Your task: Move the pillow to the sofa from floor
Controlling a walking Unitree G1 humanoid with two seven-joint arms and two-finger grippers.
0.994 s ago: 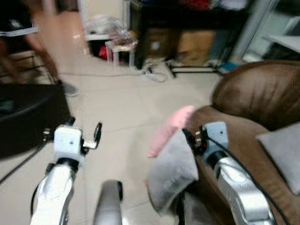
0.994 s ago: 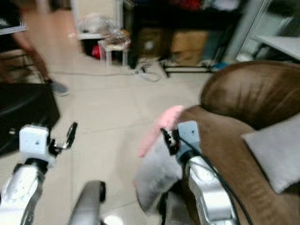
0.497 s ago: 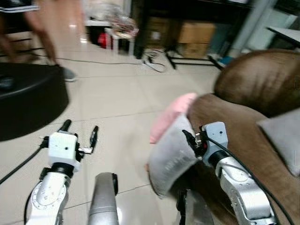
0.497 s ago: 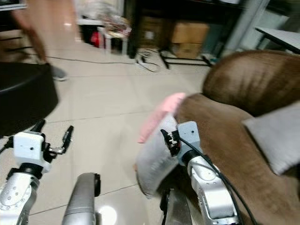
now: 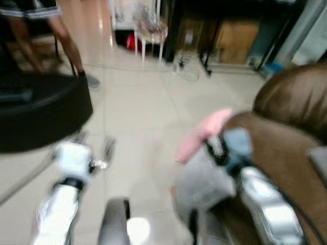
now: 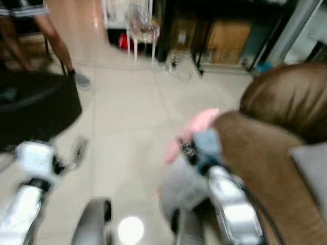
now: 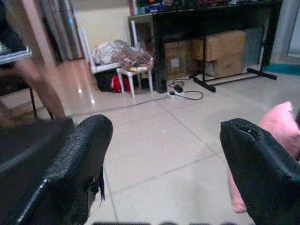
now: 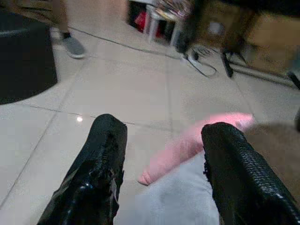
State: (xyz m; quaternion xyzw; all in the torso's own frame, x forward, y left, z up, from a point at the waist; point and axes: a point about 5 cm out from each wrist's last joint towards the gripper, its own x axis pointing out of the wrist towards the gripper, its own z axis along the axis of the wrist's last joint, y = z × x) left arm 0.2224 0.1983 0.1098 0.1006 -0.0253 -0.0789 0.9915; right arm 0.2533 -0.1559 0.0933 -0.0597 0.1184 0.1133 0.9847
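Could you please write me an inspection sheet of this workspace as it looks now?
Surface: pale tiled floor.
Job's things: pink pillow leaning against the brown sofa; grey pillow below it.
Clutter: black round ottoman, white stool, cardboard boxes.
Grippers: left gripper open over bare floor; right gripper open above the pillows, holding nothing.
Cables: power strip and cord on the floor.
Surroundings: a person's legs beyond the ottoman; head views blurred.

Head stereo pair looks forward-down, blurred; wrist cameras low, sharing pink pillow (image 8: 187, 145).
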